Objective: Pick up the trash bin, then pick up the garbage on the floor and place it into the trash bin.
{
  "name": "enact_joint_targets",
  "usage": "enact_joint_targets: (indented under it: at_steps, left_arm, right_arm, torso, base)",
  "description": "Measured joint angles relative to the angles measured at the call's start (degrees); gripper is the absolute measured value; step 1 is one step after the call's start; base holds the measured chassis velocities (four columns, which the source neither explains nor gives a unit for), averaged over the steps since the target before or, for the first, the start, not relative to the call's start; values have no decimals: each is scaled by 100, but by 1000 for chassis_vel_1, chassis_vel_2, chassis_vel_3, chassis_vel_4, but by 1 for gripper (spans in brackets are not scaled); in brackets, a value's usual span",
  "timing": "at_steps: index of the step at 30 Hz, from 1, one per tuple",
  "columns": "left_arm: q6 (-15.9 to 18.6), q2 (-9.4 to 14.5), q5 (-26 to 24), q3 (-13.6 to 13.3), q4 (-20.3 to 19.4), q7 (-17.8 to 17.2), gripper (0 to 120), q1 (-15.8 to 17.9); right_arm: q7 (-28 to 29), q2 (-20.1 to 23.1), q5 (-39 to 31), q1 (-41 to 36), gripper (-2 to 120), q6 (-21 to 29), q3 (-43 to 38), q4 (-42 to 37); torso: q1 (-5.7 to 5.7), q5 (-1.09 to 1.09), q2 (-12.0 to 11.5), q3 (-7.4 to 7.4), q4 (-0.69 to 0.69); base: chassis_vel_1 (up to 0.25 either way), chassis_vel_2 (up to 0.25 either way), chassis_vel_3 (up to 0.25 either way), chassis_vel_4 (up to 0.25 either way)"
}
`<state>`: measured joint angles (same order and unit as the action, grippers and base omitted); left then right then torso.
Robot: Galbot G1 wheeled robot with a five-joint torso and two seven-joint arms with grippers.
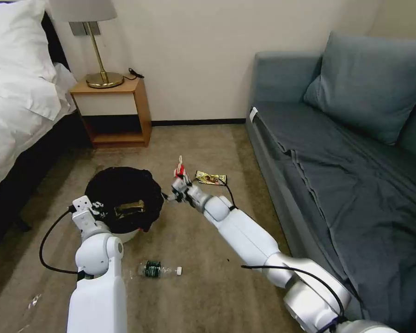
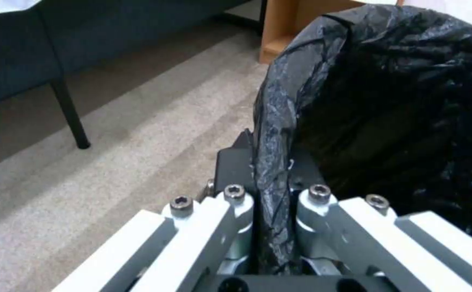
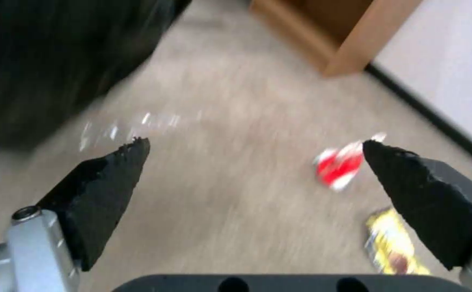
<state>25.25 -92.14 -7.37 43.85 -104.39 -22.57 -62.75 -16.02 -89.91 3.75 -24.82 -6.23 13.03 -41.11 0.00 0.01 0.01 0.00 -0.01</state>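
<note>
The trash bin point(image 1: 125, 196), white with a glossy black liner, sits left of centre, and a brown crumpled piece point(image 1: 129, 208) lies inside it. My left gripper point(image 1: 93, 206) is shut on the bin's near rim; the left wrist view shows the liner point(image 2: 355, 101) pinched between its fingers point(image 2: 236, 166). My right gripper point(image 1: 172, 193) hangs open beside the bin, low over the carpet, its black fingertips point(image 3: 122, 162) wide apart. Just beyond it lie garbage pieces: a red-and-white packet point(image 1: 180, 168) point(image 3: 337, 166) and a gold wrapper point(image 1: 211, 178) point(image 3: 390, 243). A clear bottle with a green label point(image 1: 156, 269) lies nearer me.
A wooden nightstand point(image 1: 113, 111) with a brass lamp point(image 1: 99, 51) stands against the far wall. The bed point(image 1: 18, 101) is at the left and the blue sofa point(image 1: 346, 152) along the right. Open carpet lies between them.
</note>
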Motion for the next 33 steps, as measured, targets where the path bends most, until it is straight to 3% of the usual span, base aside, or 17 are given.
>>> enact_joint_targets:
  at_steps: [8,11,16,33]
  left_arm:
    - [1,0,-3,8,0,8,4,-5]
    - [1,0,-10,20,-9,11,4,-16]
    - [2,0,-15,35,-18,12,4,-39]
    - [-54,0,9,204,-5,26,4,-117]
  right_arm:
    - [-680,207,159,-316,100,-266,55,142]
    - [-1521,269,60,-439,100,-408,139,128]
    - [-2201,230,-130,-506,100,-573,275,126]
    - [-2575,-211,-259,-443,100,-617,1302,338]
  torso:
    - [0,0,0,0,0]
    - [0,0,0,0,1]
    - [0,-1,0,0,1]
    - [0,-1,-1,0,3]
  base:
    - [0,0,0,0]
    - [0,0,0,0]
    - [0,0,0,0]
    - [0,0,0,0]
